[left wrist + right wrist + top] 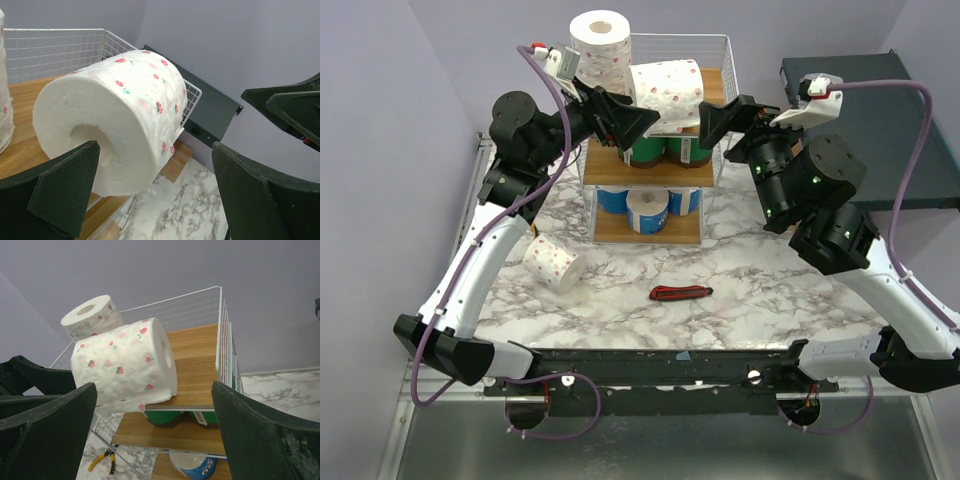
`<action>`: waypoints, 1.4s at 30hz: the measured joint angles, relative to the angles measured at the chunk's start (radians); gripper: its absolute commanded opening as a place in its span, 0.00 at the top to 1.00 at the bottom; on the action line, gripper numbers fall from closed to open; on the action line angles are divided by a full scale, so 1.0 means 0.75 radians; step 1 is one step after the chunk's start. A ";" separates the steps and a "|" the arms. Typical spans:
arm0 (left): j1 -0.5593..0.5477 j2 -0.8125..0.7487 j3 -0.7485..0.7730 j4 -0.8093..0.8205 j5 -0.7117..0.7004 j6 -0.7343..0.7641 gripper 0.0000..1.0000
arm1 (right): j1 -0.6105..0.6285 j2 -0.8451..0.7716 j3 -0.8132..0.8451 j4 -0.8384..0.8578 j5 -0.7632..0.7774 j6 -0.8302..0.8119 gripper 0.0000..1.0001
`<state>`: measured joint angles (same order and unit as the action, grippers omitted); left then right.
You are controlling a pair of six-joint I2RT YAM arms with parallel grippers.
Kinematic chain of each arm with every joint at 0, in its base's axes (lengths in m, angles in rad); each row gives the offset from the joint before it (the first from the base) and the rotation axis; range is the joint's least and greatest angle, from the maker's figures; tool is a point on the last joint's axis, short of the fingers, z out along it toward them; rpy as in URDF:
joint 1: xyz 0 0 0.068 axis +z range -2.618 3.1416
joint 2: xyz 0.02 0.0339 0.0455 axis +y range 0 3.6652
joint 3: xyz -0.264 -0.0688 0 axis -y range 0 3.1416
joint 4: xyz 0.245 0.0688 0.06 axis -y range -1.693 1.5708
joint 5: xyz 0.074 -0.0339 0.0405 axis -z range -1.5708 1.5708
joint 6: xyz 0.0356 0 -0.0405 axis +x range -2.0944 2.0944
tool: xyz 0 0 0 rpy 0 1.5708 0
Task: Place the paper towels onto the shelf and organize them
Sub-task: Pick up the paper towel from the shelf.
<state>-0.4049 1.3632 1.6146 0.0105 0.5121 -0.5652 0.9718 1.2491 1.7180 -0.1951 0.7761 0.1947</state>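
Observation:
The shelf stands at the back of the table. On its top tier one dotted white paper towel roll stands upright at the back left. Another lies on its side and overhangs the front edge. Green rolls fill the middle tier and blue rolls the bottom one. One more dotted roll lies on the table to the left. My left gripper is open just left of the lying roll. Facing it from the right, my right gripper is open and apart from the roll.
A red-and-black utility knife lies on the marble table in front of the shelf. Yellow-handled pliers lie on the table left of the shelf. A dark slab sits at the back right, close behind my right arm.

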 measured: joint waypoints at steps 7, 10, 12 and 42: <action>0.000 0.047 0.034 -0.002 0.054 -0.001 0.10 | 0.000 -0.006 -0.027 0.001 -0.005 0.000 0.00; 0.001 0.065 0.037 -0.002 0.071 -0.002 0.16 | 0.000 -0.018 -0.042 0.001 -0.005 0.000 0.00; 0.001 0.078 0.041 -0.002 0.086 -0.001 0.21 | 0.000 -0.024 -0.044 0.003 -0.005 0.000 0.00; 0.001 0.045 0.748 -0.817 -0.086 0.344 0.82 | 0.000 -0.031 -0.121 0.166 -0.081 -0.013 0.00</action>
<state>-0.4046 1.3972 2.1757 -0.6022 0.4477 -0.3073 0.9718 1.2259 1.6272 -0.0708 0.7151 0.1848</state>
